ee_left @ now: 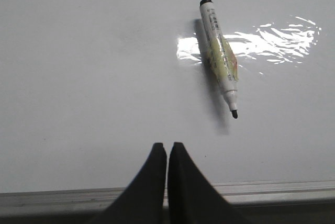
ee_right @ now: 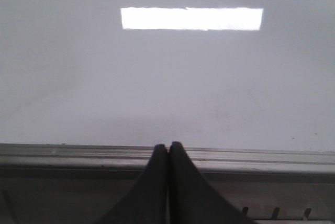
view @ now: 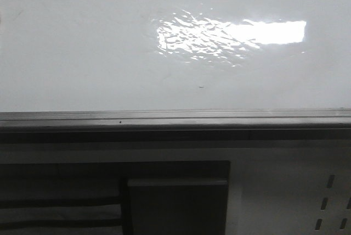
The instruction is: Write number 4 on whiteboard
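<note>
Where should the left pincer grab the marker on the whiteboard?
Grip the marker mid-barrel, on the labelled section, coming straight down onto the whiteboard with the fingers across the barrel's width. It lies flat and uncapped, bare tip nearer the left pincer, so stay clear of that end. The pincer is shut and must open first.

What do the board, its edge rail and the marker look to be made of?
Whiteboard: glossy coated surface, slightly uneven, as its glare ripples. Edge rail: probably brushed grey metal, grooved. Marker: likely plastic barrel, printed label, dark tip uncapped.
</note>
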Robot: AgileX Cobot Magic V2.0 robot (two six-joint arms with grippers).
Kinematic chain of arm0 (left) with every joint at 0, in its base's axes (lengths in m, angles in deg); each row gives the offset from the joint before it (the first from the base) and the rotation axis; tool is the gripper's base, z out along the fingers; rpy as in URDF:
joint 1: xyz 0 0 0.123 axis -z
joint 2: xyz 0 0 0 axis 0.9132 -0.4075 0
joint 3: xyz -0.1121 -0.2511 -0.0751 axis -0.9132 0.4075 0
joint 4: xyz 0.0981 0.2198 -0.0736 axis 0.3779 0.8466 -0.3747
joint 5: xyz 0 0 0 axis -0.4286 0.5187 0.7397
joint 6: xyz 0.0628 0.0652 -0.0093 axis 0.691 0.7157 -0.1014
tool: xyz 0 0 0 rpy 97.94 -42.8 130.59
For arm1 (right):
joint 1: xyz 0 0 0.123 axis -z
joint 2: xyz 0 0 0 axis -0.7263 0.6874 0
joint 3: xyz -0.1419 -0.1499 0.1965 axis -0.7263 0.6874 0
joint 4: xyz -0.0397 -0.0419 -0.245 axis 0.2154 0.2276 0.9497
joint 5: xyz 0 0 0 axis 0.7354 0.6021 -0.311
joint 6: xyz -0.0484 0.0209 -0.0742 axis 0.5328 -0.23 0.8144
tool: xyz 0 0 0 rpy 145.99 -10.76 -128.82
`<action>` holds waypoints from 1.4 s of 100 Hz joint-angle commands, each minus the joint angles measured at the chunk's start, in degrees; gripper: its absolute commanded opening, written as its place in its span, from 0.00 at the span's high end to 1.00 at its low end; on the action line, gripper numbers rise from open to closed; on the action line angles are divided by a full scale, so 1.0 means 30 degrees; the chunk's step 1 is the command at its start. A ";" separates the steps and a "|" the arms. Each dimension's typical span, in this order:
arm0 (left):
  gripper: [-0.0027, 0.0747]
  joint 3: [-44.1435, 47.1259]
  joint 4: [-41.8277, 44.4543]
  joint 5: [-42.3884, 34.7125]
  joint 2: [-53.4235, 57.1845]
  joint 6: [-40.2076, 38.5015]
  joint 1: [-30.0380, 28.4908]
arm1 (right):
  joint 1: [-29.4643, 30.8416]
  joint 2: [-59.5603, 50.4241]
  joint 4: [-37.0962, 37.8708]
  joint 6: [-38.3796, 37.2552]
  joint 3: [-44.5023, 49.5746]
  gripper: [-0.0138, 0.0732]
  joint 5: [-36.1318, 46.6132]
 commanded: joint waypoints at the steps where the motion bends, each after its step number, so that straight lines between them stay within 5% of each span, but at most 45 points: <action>1: 0.99 0.0487 -0.0169 -0.1546 0.0520 -0.0050 -0.0053 | 0.0058 -0.0441 0.0087 0.0133 0.0399 0.92 0.1392; 107: 0.99 0.0008 -0.0555 -0.3146 0.0520 -0.0175 -0.0053 | 0.0058 -0.0441 -0.0433 0.0018 -0.0023 0.92 0.2454; 140: 0.99 -0.6589 -0.1226 0.2655 -0.1390 -0.0175 -0.0053 | 0.0058 0.1400 -0.1202 0.0018 -0.6841 0.92 -0.3110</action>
